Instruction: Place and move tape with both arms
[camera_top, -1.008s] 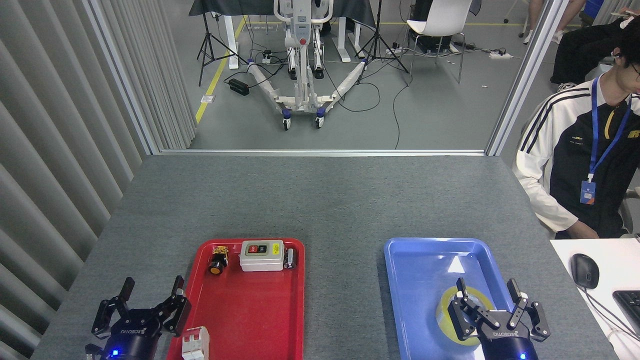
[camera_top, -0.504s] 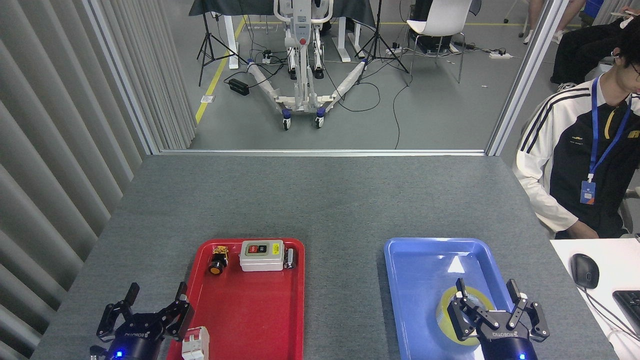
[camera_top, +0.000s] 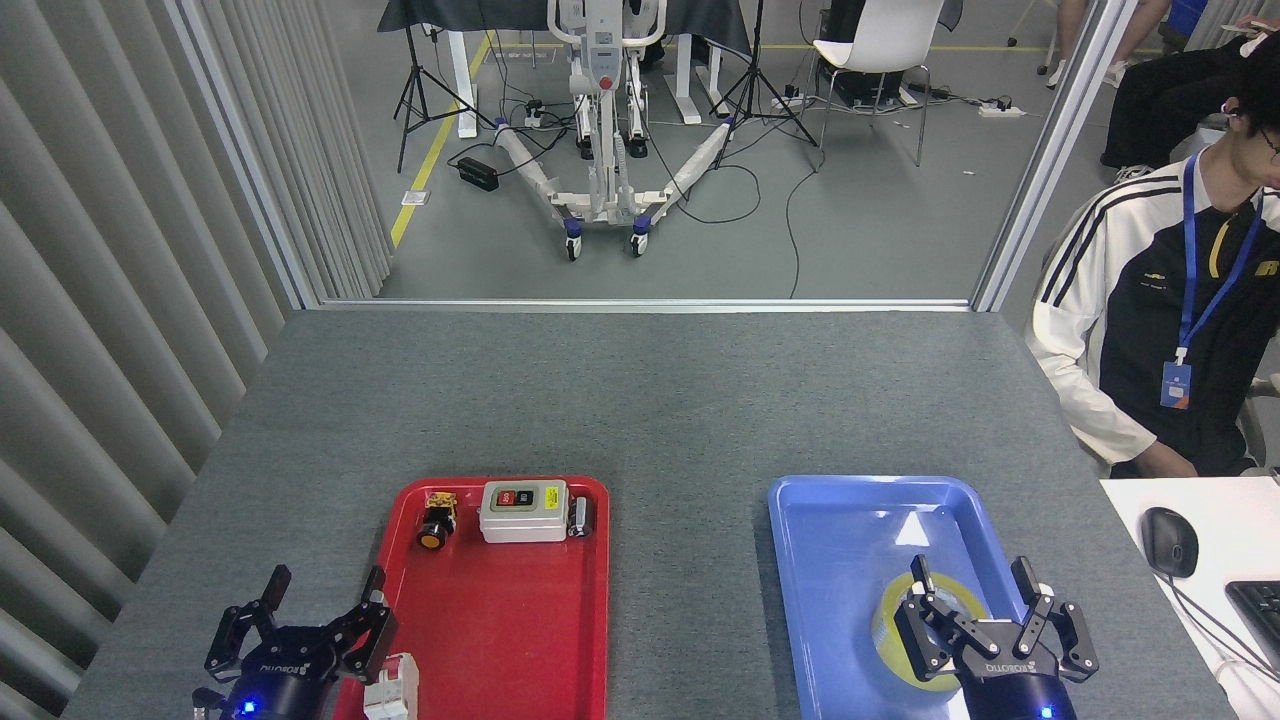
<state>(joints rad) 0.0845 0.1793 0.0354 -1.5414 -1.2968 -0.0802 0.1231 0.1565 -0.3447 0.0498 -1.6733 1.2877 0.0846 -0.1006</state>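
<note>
Left tool (camera_top: 322, 582) dropped lower and rightward, fingers spread wide; right tool (camera_top: 975, 578) unmoved, wide, above tape (camera_top: 900, 610).

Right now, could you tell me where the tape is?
In the head view, the tape lies in the blue tray at lower right, under the right claw.

A single head view looks forward and down from close above the table (camera_top: 640, 400); both arms enter at six o'clock, the room's floor lies toward twelve.
</note>
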